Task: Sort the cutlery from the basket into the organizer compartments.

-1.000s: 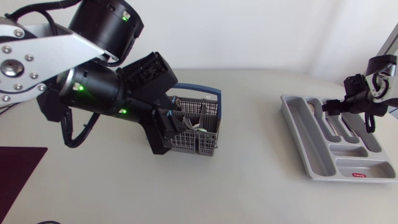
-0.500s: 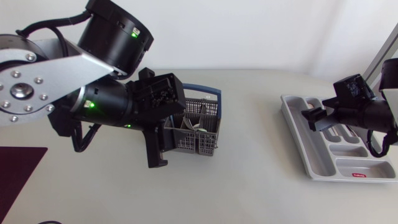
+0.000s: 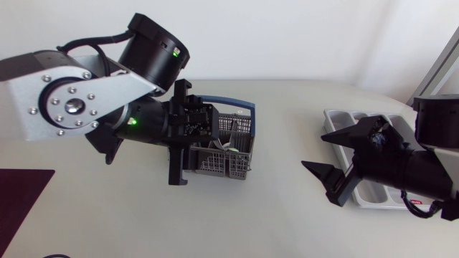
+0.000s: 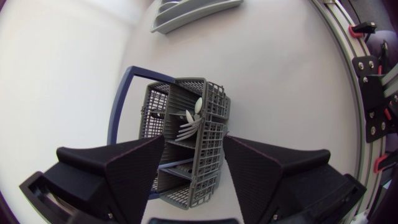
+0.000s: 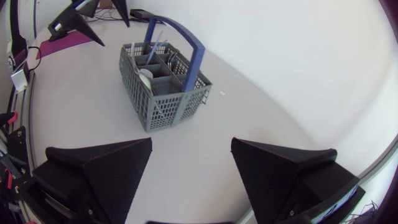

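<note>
Just ahead of the left gripper (image 4: 194, 140), its fingers spread and empty, stood the basket (image 4: 186, 102), the nearer arm's job. Its cutlery (image 4: 189, 119) stood upright, the pieces hard to tell apart. Well beyond, the right gripper (image 5: 191, 142) gaped empty, partly hiding the organizer (image 3: 343, 115).

Surface (image 3: 287, 150): pale off-white, matte, far edge curved. Dark maroon mat (image 3: 20, 204) lying flat at left near side, cut off by view edge. Tiny pale speck (image 5: 222, 94) on surface.
</note>
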